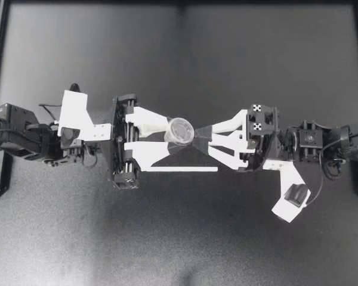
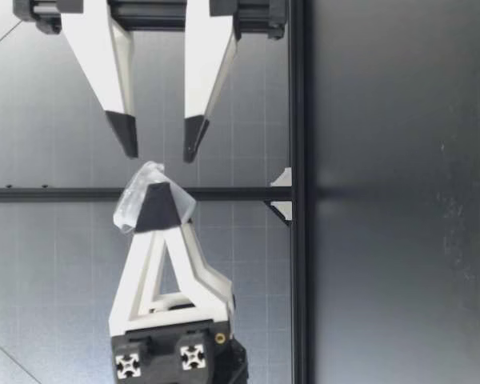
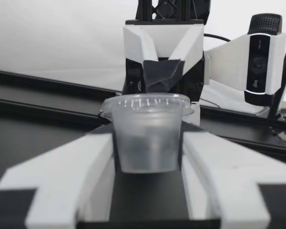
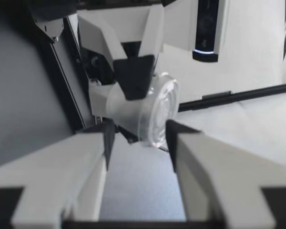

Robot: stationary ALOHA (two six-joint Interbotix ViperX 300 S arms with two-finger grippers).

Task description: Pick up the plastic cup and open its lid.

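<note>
Dark, matte bench [image 1: 179, 47] stretches under both arms, and nothing of the task rests on it. The plastic cup [image 1: 180, 130] is in the air near the middle of the workspace, and the low view shows it well above the surface.

The pick-up half looks done. My left pincer [image 1: 174, 136] has the cup clamped, one finger on each side of the clear wall. In the left wrist view the cup sits upright between those fingers, touching both. The low view shows it leaning a little towards my other arm.

The opening half has not begun, as I judge it. The lid [image 3: 145, 101] is still seated on the rim with no edge visibly lifted.

My right pincer [image 1: 201, 132] comes in from the opposite side, turned so that one finger is above the other. Its jaws stand moderately apart and grip nothing. In the low view its dark tips sit just beside the top of the cup, the lid level falling between them. I cannot tell whether either tip touches the rim. The right wrist view puts the lid's edge just ahead of the gap between the pads.

What remains is to close on the lid's lip and peel it off while the left grip steadies the body.
</note>
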